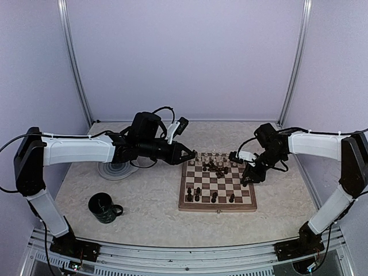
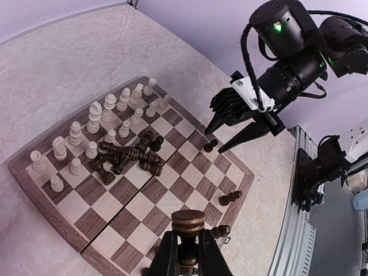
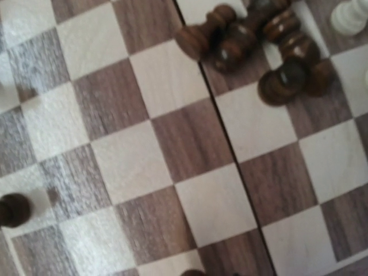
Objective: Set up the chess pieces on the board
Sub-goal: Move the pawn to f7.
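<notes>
Checked board [image 1: 190,207] right of table centre, left gripper [image 2: 188,256] above its far-left corner, clamped on one dark piece [image 2: 188,221], right gripper [image 2: 214,141] over the right edge, jaws apart and empty, dark pawn [image 2: 211,145] just below its tips, toppled dark heap [image 2: 129,156] mid-board

Between the left gripper's [image 2: 188,237] black fingers [image 2: 167,256], a dark-brown turned wooden chess piece [image 2: 188,220] shows its round end and the ringed part below it. Its body is partly masked and its base is cut by the lower edge. The right wrist view is all blur: a dark rounded piece [image 3: 12,210] is clipped at the left, a pale cream piece [image 3: 349,14] at the top. From above, the heap of dark pieces [image 1: 217,167] is too small to sort.
</notes>
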You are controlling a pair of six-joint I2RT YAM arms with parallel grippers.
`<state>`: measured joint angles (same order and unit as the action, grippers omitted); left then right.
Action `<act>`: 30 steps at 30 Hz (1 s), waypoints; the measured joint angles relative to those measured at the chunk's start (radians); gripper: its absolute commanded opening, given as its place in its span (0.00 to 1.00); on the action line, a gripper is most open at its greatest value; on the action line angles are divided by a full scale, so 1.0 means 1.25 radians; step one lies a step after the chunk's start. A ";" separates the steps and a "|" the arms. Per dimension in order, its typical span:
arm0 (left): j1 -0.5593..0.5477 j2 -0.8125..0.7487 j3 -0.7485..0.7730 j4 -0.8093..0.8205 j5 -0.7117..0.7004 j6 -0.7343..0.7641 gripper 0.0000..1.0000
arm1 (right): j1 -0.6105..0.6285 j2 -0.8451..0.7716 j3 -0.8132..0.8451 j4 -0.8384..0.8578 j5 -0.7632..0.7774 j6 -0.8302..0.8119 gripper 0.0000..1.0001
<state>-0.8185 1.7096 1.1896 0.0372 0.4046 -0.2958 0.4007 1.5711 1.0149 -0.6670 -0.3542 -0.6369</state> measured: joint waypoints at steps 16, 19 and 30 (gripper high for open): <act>0.000 0.000 0.000 -0.001 0.006 0.007 0.05 | 0.000 0.030 -0.011 -0.001 0.028 -0.004 0.05; 0.000 0.000 0.000 -0.001 0.008 0.007 0.05 | 0.002 0.030 -0.010 -0.001 0.027 -0.005 0.04; 0.007 0.000 0.000 -0.009 0.008 0.011 0.05 | 0.125 0.072 0.068 -0.022 0.027 -0.003 0.01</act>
<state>-0.8101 1.7096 1.1896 0.0257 0.4141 -0.2817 0.5575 1.6608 1.1004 -0.6949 -0.3202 -0.6411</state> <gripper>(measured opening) 0.100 0.083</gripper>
